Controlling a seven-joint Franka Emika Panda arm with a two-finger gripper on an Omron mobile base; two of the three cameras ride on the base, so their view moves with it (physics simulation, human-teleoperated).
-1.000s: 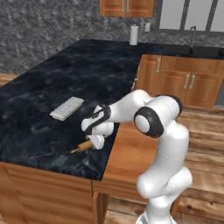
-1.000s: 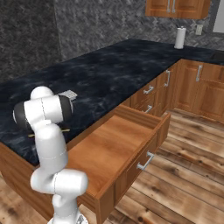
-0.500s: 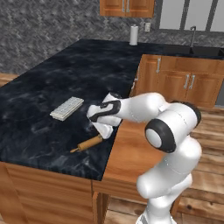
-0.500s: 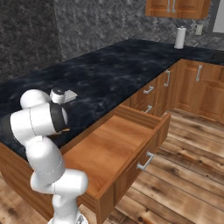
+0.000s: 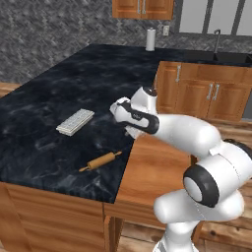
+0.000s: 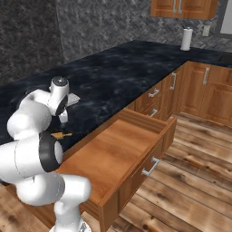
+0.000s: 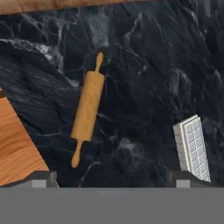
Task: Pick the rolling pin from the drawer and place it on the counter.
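The rolling pin (image 7: 88,107) lies on the counter (image 7: 144,65) below the wide-open, empty hand (image 7: 113,176).

Even, soft rendered light fills the kitchen, with no visible lamp and no hard glare. The black marble counter (image 5: 59,98) stays dark and matte, its grey veins faint, brightest in the hand view. The open drawer (image 6: 113,149) glows a warm, evenly lit orange-brown. The rolling pin (image 7: 89,110) casts only a faint, soft shadow on the counter, as does the grey ridged block (image 5: 75,121). The white arm shades gently to grey on its undersides. All three views are low in resolution and slightly soft, with blurred edges on the wood floor (image 6: 195,181) planks; straight lines show no bending at the borders
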